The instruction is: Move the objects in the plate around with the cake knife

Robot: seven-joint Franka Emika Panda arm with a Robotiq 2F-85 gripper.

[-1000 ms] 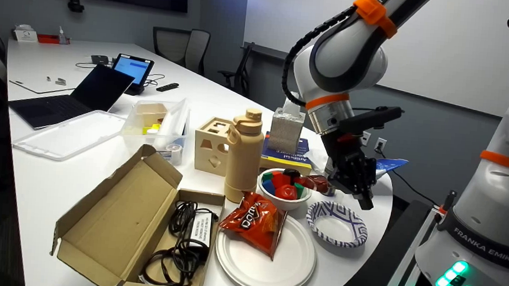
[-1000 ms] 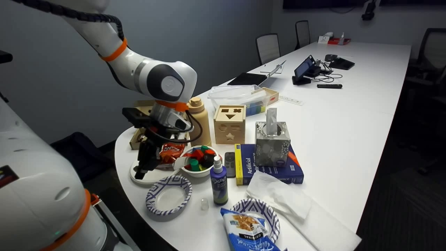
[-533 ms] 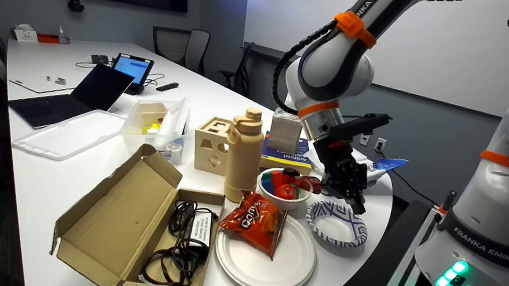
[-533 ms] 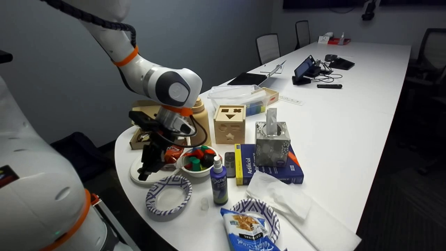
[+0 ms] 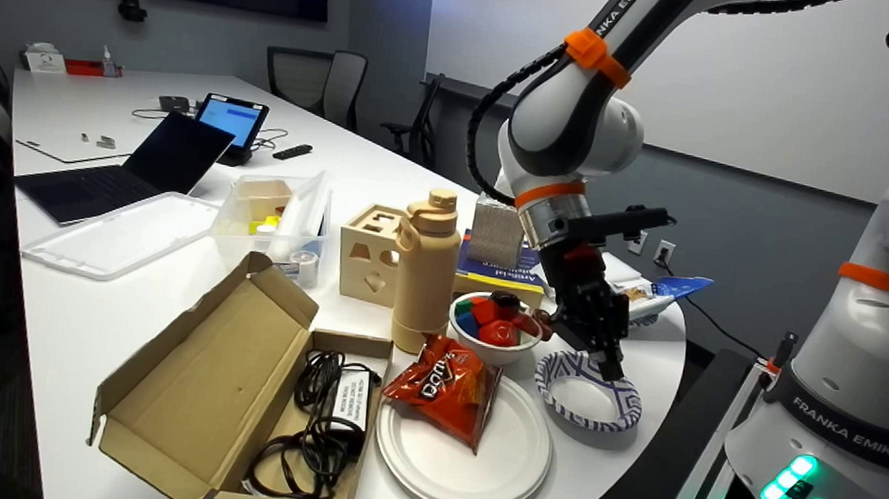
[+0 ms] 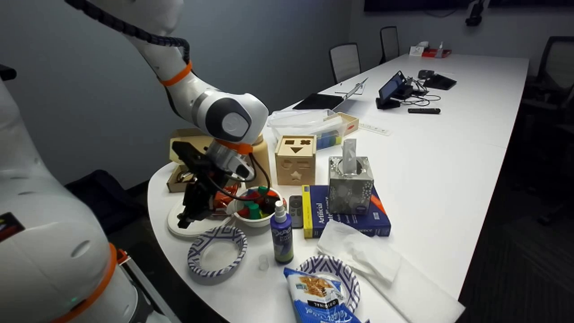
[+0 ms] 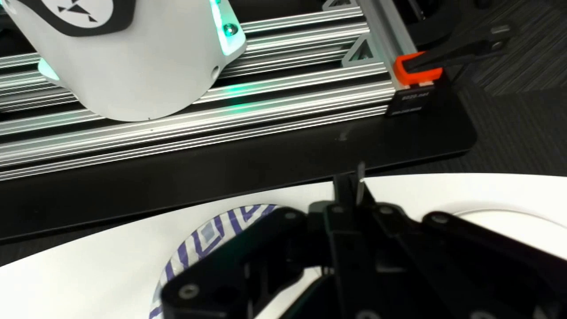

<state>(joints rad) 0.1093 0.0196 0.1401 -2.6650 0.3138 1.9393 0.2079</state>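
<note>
Office meeting room: long table (image 6: 448, 166), chairs (image 6: 345, 63), whiteboard (image 5: 782, 97)

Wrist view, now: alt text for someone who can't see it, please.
The black end effector, lower centre, is closed on a thin grey edge, probably the cake knife. It partly hides a purple-patterned white bowl on the white tabletop. The robot's white base and metal rails show at top.
</note>
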